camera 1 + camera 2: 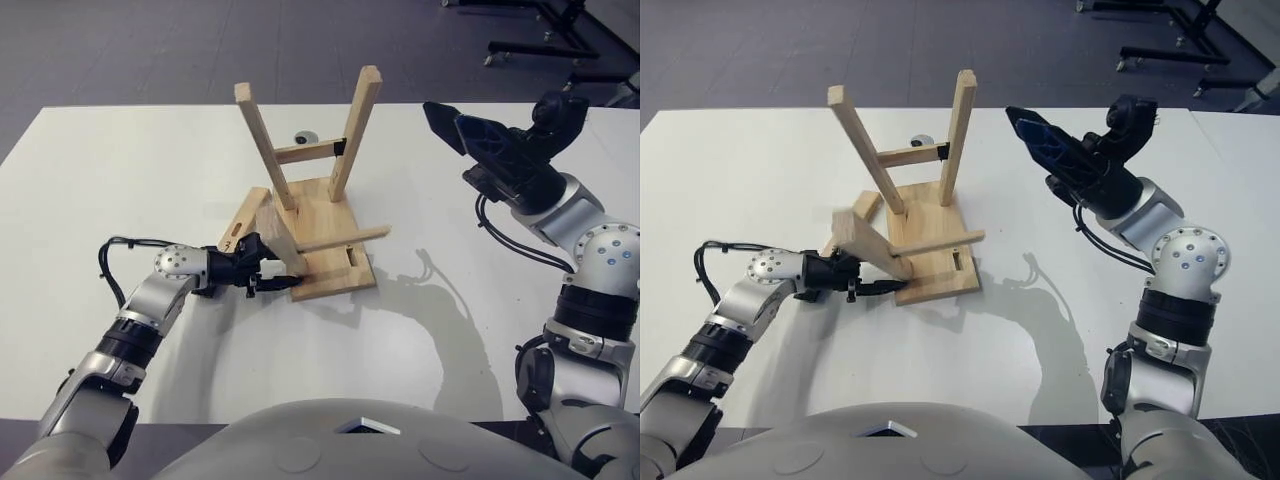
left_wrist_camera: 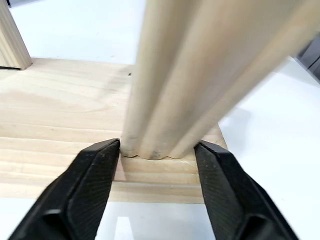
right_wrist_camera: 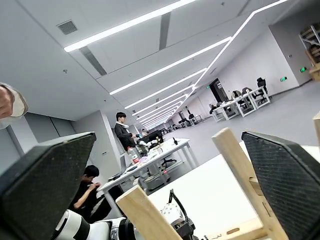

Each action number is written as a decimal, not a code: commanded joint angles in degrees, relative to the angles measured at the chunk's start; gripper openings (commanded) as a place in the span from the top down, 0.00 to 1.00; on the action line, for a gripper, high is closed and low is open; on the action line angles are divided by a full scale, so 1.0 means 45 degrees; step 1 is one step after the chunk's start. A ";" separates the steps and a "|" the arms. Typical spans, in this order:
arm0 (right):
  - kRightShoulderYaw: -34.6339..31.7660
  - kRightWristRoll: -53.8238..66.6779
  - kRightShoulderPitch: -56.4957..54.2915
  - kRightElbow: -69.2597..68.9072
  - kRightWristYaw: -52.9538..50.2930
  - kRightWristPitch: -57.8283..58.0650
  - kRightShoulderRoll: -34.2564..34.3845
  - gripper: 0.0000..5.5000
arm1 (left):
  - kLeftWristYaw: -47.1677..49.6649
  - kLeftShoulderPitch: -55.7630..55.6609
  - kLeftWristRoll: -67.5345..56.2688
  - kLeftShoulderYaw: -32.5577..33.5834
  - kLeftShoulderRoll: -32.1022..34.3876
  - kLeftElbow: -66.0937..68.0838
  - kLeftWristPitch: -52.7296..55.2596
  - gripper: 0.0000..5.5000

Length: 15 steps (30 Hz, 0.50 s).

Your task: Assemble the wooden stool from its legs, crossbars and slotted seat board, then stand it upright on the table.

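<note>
The slotted seat board (image 1: 322,215) lies flat on the white table. Two legs (image 1: 264,140) (image 1: 358,125) stand up from its far side, joined by a crossbar (image 1: 308,152). A third leg (image 1: 276,232) leans tilted over the board's near left corner, with a thin crossbar (image 1: 345,240) sticking out to the right. My left gripper (image 1: 284,282) is shut on this leg's lower end; in the left wrist view the fingers (image 2: 95,185) clamp the leg (image 2: 200,75) against the board (image 2: 60,110). My right gripper (image 1: 447,120) hangs open in the air, right of the stool, holding nothing.
A loose slotted wooden piece (image 1: 240,225) lies against the board's left side. A small round grey object (image 1: 305,135) sits on the table behind the stool. Bare table (image 1: 120,180) stretches left and right of the board and along the near edge.
</note>
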 commanded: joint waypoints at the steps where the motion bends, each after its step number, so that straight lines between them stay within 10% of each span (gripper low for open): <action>1: -0.0008 0.0122 -0.0077 -0.0130 -0.0073 0.0064 -0.0023 0.02 | -0.0025 0.0192 0.0762 -0.0093 0.0017 0.0451 0.0746 0.41; 15: 0.0020 0.0269 0.0069 -0.0260 -0.0168 0.0069 0.0049 0.02 | -0.0143 -0.0021 -0.0448 0.1829 -0.0148 -0.1063 0.1826 0.06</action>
